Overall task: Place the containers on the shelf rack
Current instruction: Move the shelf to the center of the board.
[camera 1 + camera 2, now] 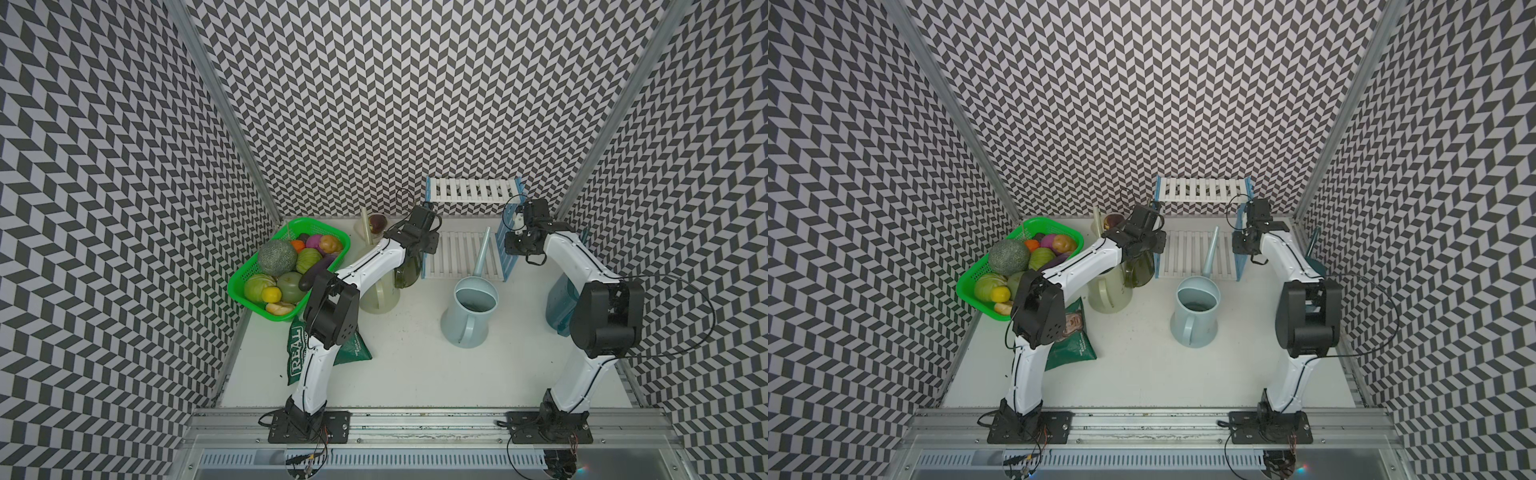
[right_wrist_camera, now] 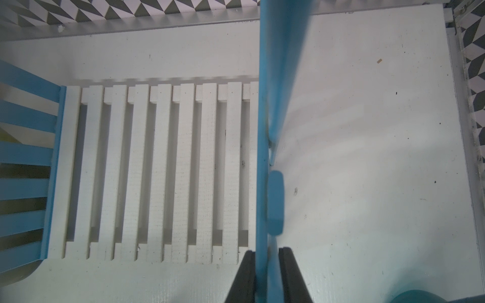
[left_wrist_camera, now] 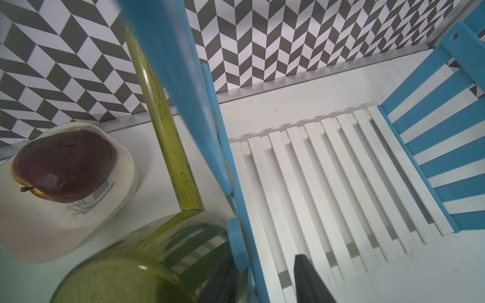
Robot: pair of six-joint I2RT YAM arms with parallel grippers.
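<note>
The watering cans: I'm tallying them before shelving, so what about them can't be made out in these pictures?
- Cream can: upper body under the left arm in both top views.
- Dark teal can: mostly behind the right arm in both top views; cut by the right wrist view's edge.
- Olive-green can: cut by the left wrist view's edge; partly under the left arm in both top views.
- Pale blue can: contents too dim to tell.

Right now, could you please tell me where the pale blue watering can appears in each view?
Top view: pale blue watering can right of centre, before the shelf rack.
Top view: the can near centre, before the rack.
Left wrist: not in it.
Right wrist: not in it.
Shared landmark: the rack's white lower shelf.
</note>
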